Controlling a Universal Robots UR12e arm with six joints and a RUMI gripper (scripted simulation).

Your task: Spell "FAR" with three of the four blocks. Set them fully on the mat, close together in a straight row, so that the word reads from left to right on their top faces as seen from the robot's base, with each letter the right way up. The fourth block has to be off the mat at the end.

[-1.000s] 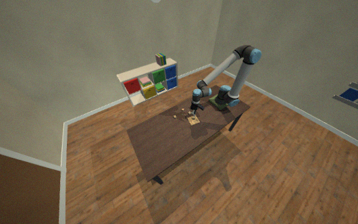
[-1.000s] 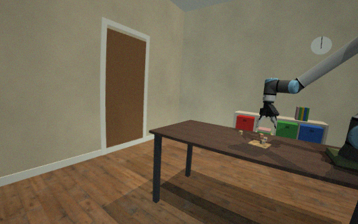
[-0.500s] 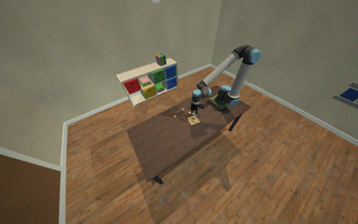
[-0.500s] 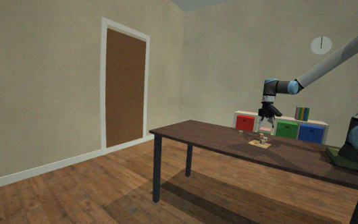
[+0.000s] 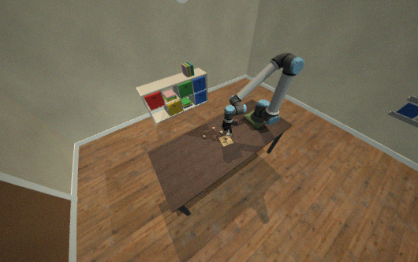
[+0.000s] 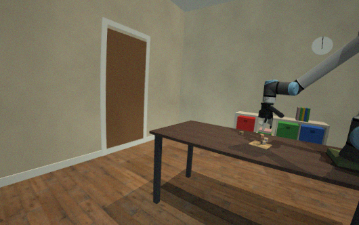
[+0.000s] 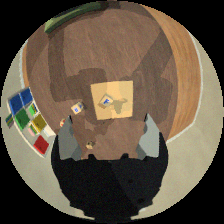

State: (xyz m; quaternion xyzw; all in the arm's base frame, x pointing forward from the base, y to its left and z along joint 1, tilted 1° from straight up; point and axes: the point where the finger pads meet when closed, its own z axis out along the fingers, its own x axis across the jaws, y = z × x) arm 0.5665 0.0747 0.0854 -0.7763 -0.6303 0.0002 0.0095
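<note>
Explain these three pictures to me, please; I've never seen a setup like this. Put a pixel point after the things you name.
The machine is a single jointed arm on a green base plate (image 5: pixel 249 120) (image 6: pixel 333 156), beside a dark table (image 5: pixel 189 158) (image 6: pixel 203 135). One picture looks down from high in the room, one looks across from the side, and the round one comes from the arm's wrist. The arm ends in a two-jawed hand (image 5: pixel 228 133) (image 6: pixel 267 129) (image 7: pixel 107 115); it is open and holds nothing. On the table lies a pale mat (image 5: pixel 226 143) (image 6: pixel 256 146) (image 7: pixel 125 90). One small lettered block (image 7: pixel 106 101) is on it; the other three are off it.

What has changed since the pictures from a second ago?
The claw has turned about its upright axis: its fingers looked widely spread from the exterior view, and now look closer together, seen more edge-on. I see nothing taken hold of or let go. One block stays on the mat, three other blocks off it.
</note>
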